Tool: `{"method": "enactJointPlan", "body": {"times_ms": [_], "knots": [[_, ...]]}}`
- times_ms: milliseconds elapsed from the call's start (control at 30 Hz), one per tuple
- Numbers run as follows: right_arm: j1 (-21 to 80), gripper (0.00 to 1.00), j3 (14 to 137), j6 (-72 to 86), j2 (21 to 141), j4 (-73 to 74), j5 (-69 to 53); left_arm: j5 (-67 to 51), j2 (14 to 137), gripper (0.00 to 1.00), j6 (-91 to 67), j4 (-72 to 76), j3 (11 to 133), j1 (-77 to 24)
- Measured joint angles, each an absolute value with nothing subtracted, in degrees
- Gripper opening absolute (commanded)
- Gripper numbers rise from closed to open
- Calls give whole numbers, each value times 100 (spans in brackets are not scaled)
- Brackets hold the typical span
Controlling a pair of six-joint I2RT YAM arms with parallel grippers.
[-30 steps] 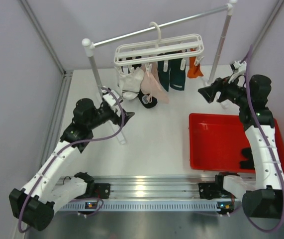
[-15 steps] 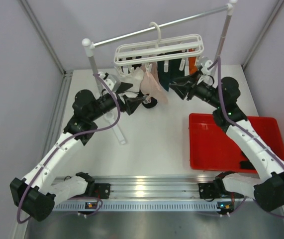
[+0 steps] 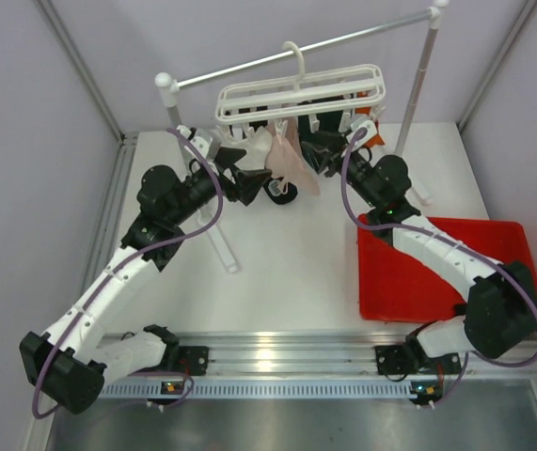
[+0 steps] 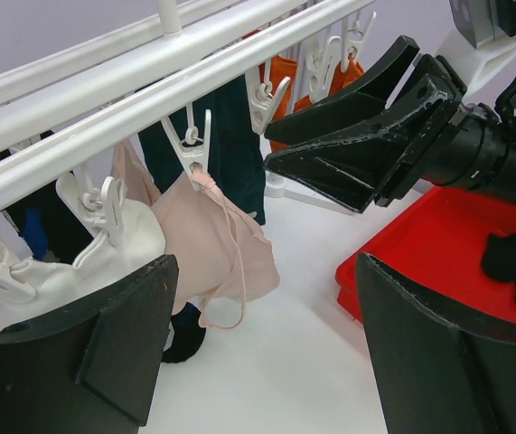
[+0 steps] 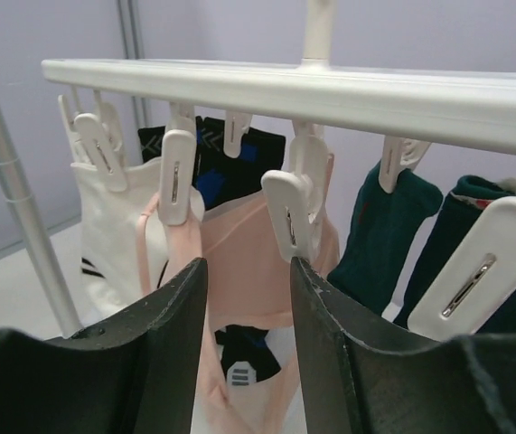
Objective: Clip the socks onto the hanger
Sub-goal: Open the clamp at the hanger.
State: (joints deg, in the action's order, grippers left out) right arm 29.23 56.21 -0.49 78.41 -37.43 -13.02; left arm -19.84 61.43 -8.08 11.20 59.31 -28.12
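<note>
**Hanger** (image 3: 287, 106): white plastic oblong with double rails. It hangs by its curved hook from the grey metal rail (image 3: 249, 63) at the far centre of the table. The near edge carries a row of white clips (image 5: 286, 212) with metal springs.

**Socks, soft fabric, clipped left to right:** white sock (image 5: 117, 217), pale pink sock (image 4: 212, 240), dark teal socks (image 5: 389, 235), orange sock (image 4: 285, 77). A black sock (image 3: 277, 191) hangs clipped behind the white and pink ones.

**Left gripper** (image 4: 267, 334): matte black wedge fingers spread wide with nothing between them. It sits just left of the pink sock, below the rail edge.

**Right gripper** (image 5: 248, 280): jaws drawn partway in, leaving a narrow gap that holds nothing. It sits just right of the pink sock, close under the clip row.

**Room:** only the pink sock's width separates the two grippers. Bare white tabletop runs from there to the arm bases.

**Red tray** (image 3: 409, 282): glossy, shallow-walled, on the near right.
</note>
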Motion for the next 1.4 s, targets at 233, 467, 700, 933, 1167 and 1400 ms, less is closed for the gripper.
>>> {"method": "enactJointPlan", "body": {"times_ms": [233, 467, 700, 933, 1167, 1400], "knots": [[2849, 43, 5621, -239, 8158, -4381, -1243, -2051, 6254, 84, -910, 1138, 6099, -2818], [2624, 43, 5640, -226, 8589, -4744, -1623, -2112, 6390, 84, -967, 1186, 6200, -2818], [2558, 43, 5885, -141, 8831, -4904, -1846, -2112, 6622, 84, -961, 1201, 6375, -2821], [2556, 34, 6071, -86, 8840, -5144, -2093, -2145, 7004, 84, -932, 1210, 6698, -2825], [2517, 20, 6184, -58, 8879, -5137, -2300, -2143, 7303, 83, -934, 1245, 7015, -2825], [2504, 9, 6184, -108, 8877, -5074, -2473, -2161, 7669, 78, -915, 1227, 7625, -2825]]}}
